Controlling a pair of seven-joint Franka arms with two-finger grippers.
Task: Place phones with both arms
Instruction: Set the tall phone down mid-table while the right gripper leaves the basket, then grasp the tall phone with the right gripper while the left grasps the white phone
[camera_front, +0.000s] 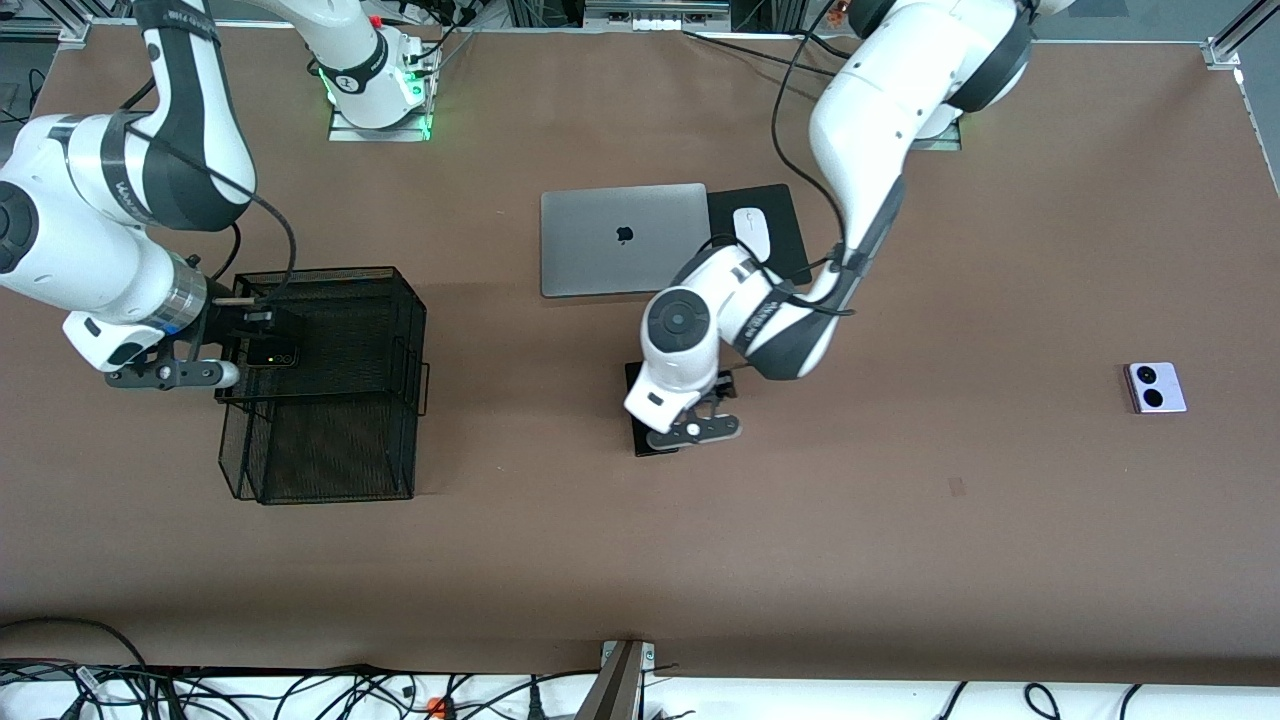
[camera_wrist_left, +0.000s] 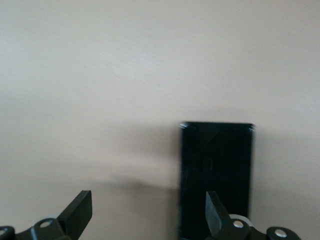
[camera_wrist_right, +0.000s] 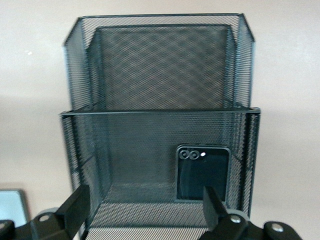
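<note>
A broad brown tabletop (camera_front: 900, 560) fills the front view, with aluminium framing at its upper corners and a tangle of cables along the lower edge. At upper centre lies a closed silver laptop (camera_front: 622, 240), and beside it, toward the left arm's end, a white mouse (camera_front: 752, 232) on a dark pad (camera_front: 775, 215).

At middle left of the frame stands a two-tier black mesh basket (camera_front: 330, 440). The right gripper (camera_front: 262, 345) hangs over its upper tier with fingers apart and nothing between them. The right wrist view looks down into that tier, where a squarish black folded phone (camera_wrist_right: 202, 172) lies on the mesh floor, its twin lenses at the corner toward the basket's other tier.

Just below the frame's centre, the left gripper (camera_front: 712, 408) sits low over a long slim black phone (camera_front: 640, 415), most of it hidden under the wrist in the front view. The left wrist view shows the slab (camera_wrist_left: 216, 175) flat on the tabletop, its long axis running away from the gripper. One fingertip (camera_wrist_left: 212, 207) overlaps the phone's near end; the other stands off over bare tabletop. The fingers are spread wide and grip nothing.

At middle right of the frame, well apart from both arms, a lilac-white phone (camera_front: 1157, 387) lies flat, its two round black lenses stacked along the edge toward the centre of the tabletop.
</note>
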